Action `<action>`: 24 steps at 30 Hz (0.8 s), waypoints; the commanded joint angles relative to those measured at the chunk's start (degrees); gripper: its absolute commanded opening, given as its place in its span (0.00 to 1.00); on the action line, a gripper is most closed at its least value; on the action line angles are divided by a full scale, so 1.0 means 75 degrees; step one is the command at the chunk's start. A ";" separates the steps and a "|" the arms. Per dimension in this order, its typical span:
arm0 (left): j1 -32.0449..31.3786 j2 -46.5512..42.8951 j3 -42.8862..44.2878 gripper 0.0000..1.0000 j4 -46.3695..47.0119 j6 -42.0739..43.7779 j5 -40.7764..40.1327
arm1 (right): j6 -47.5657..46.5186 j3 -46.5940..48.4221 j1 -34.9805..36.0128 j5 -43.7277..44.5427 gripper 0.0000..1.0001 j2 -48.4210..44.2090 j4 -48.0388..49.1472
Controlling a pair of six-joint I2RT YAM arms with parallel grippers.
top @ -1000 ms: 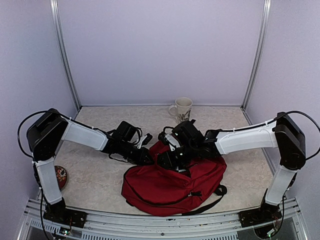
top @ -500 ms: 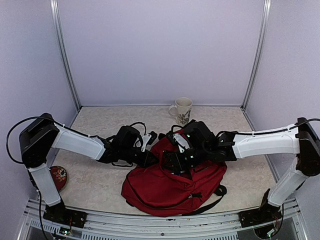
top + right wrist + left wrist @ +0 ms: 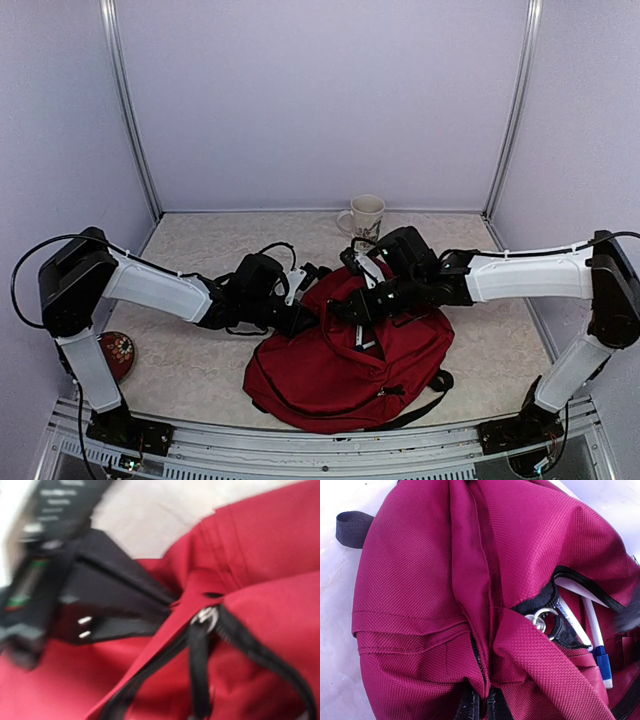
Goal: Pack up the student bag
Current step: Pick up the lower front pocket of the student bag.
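Observation:
The student bag (image 3: pixel 340 370), a dark-red backpack, lies in the middle of the table with its top toward the arms' grippers. My left gripper (image 3: pixel 483 707) is shut on a pinched fold of the bag's red fabric beside a zipper, at the bag's upper left (image 3: pixel 305 318). Just past that fold a metal zipper ring (image 3: pixel 540 617) sits at an open pocket holding a white pen with a blue cap (image 3: pixel 601 660). My right gripper (image 3: pixel 354 312) hangs over the bag's top. Its blurred view shows a black zipper pull strap (image 3: pixel 197 665) running down toward its jaws, which are hidden.
A patterned mug (image 3: pixel 365 218) stands at the back of the table behind the bag. A round red object (image 3: pixel 121 352) lies at the left edge near the left arm's base. Black bag straps (image 3: pixel 425 395) trail toward the front right.
The left arm has risen slightly at the bag's top and kept its grip. The right arm has stretched out, and its gripper has shifted slightly right and back over the bag's opening.

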 commanded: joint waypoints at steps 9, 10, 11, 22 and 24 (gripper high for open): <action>-0.0109 -0.0388 0.0113 0.00 0.0401 0.0236 0.0054 | -0.0226 0.1003 -0.0068 0.0438 0.22 0.1514 0.0244; -0.0109 -0.0413 0.0089 0.00 0.0405 0.0247 0.0058 | -0.0225 0.1040 -0.0065 0.0462 0.22 0.1567 0.0268; -0.0109 -0.0432 0.0077 0.00 0.0403 0.0247 0.0057 | -0.0226 0.1065 -0.0066 0.0506 0.20 0.1611 0.0284; -0.0109 -0.0480 -0.0062 0.00 0.0499 0.0265 0.0128 | -0.0700 0.1038 -0.0072 0.1779 0.20 0.1042 -0.0519; -0.0109 -0.0481 -0.0059 0.00 0.0486 0.0292 0.0125 | -0.0716 0.0750 -0.0063 0.1744 0.20 0.0729 -0.0289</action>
